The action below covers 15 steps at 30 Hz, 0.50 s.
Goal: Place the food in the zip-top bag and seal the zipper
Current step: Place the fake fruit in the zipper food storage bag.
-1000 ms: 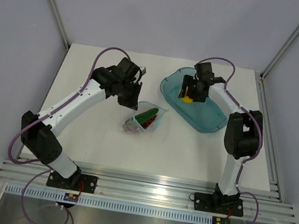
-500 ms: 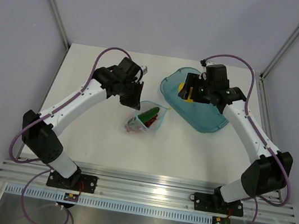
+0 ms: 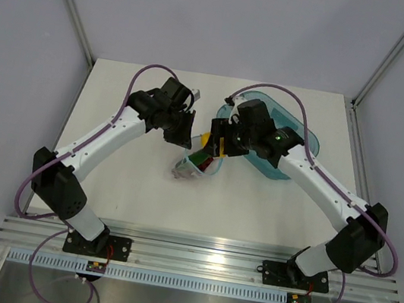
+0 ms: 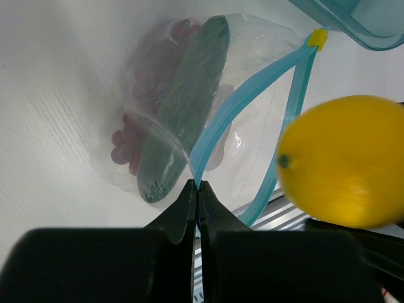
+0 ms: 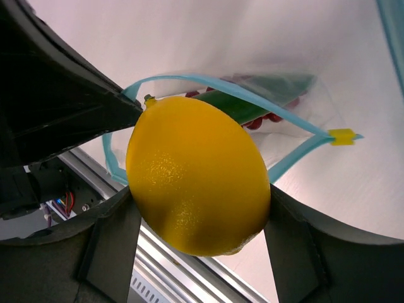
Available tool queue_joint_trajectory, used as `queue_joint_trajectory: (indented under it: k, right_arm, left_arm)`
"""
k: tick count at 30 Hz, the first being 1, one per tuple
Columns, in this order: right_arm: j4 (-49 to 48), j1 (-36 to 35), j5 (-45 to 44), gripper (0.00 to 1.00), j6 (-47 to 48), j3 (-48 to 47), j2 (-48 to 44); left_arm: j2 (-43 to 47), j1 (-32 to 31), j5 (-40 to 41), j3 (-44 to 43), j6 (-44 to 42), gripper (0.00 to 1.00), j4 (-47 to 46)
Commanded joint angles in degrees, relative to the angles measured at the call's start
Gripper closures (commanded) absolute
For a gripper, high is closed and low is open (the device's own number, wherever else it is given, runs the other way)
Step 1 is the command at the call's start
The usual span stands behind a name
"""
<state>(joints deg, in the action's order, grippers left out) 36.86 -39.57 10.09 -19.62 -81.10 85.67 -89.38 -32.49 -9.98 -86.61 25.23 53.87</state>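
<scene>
Overhead, two robot arms are reaching in over a white worktop [image 3: 127,186] and meeting above a small clear zip-top bag [image 3: 193,165], which is lying near the middle of the worktop. The left gripper [image 4: 197,196] is pinching the bag's light blue zipper [image 4: 252,88] with its two black fingers pressed tightly together, and is holding one side of the mouth up so that the strip is bowing into an open loop. A small yellow slider tab [image 4: 317,39] is sitting at the far end of the strip.

Inside the bag, a dark green cucumber [image 4: 183,101] is lying lengthwise, with a bunch of dark red grapes [image 4: 123,142] showing beside and beneath it through the crinkled plastic.

The right gripper [image 3: 218,143] is clamping a yellow lemon [image 5: 199,173] between its fingers, one finger against each side of the fruit. The lemon is hanging in the air just beside the left gripper's fingers and over the open mouth of the bag, not touching the plastic as far as can be seen.

A teal translucent tray [image 3: 281,164] is sitting toward the far right part of the worktop, behind the right arm and just beside the bag's slider end.
</scene>
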Motion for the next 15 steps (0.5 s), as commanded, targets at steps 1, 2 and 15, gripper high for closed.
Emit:
queue_joint_trajectory:
  k: [1,2,15]
  right_arm:
    - [-2.9,-1.4,3.6,0.42,-1.5,0.9,3.3]
    - [-3.2,-1.7,3.6,0.42,-1.3,1.0,4.2]
    - [-2.7,-1.9,4.6,0.38,-0.6,-0.2,8.2]
  left_arm:
    - [0.2,0.3,-2.2,-0.7,0.8,1.0,-3.4]
    - [0.3,0.3,-2.3,-0.7,0.8,1.0,-3.3]
    - [0.5,0.4,-5.2,-0.1,0.9,1.0,-4.8]
